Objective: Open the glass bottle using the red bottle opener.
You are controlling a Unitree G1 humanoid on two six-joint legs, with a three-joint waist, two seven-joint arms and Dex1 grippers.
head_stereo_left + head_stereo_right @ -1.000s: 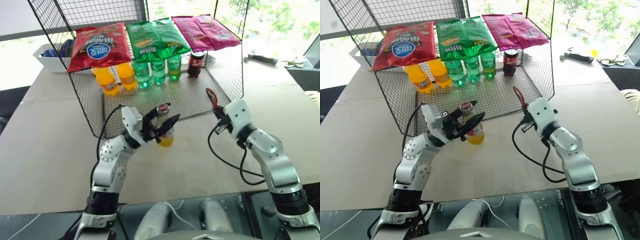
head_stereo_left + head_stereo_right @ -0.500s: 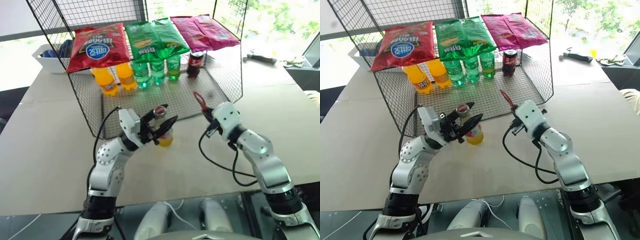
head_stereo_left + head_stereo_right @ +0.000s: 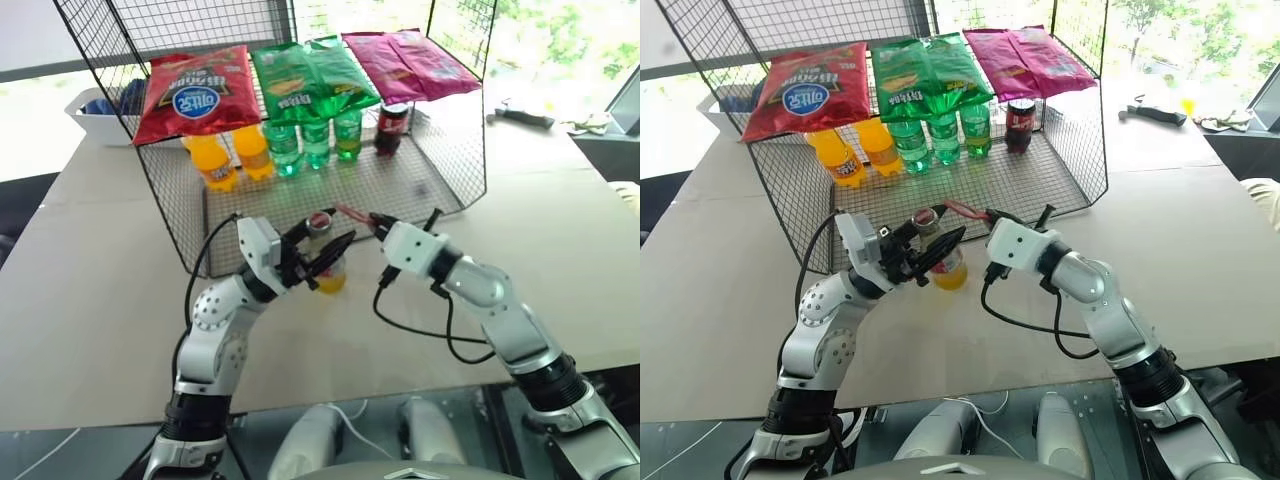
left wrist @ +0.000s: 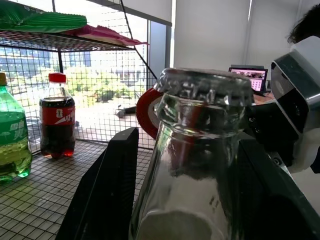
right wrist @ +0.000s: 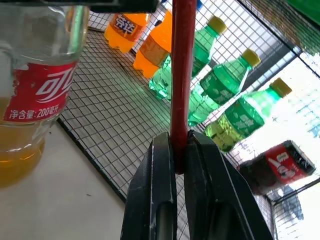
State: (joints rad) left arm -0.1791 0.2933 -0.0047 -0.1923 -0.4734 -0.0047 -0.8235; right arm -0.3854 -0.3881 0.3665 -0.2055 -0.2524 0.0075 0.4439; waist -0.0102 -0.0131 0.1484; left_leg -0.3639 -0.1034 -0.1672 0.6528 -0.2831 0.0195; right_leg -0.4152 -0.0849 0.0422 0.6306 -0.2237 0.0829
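The right gripper [image 5: 180,150] has its fingers pinched tight on the handle of the red bottle opener [image 3: 352,213], ring end reaching out past the fingertips toward the cap [image 4: 202,86]; the left gripper [image 3: 322,250] has its fingers part-spread round the glass bottle [image 3: 945,262], one each side of the neck, holding it upright with its base just off or barely on the desk [image 3: 90,290], hard to tell which. In the left wrist view the red ring sits just behind the cap, not yet hooked on; I'd judge the job now is to slip the ring's lip under the cap's crimped edge, rest the top on the crown, then lever up in one short push while the left fingers keep the bottle from twisting; too steep and the opener may skid off. Beyond the fingertips stands a wire rack [image 3: 440,150] with orange bottles [image 3: 228,155], green bottles [image 3: 315,140] and a cola bottle [image 3: 392,128], snack bags [image 3: 300,75] on top; the pale desk runs out to bright windows.
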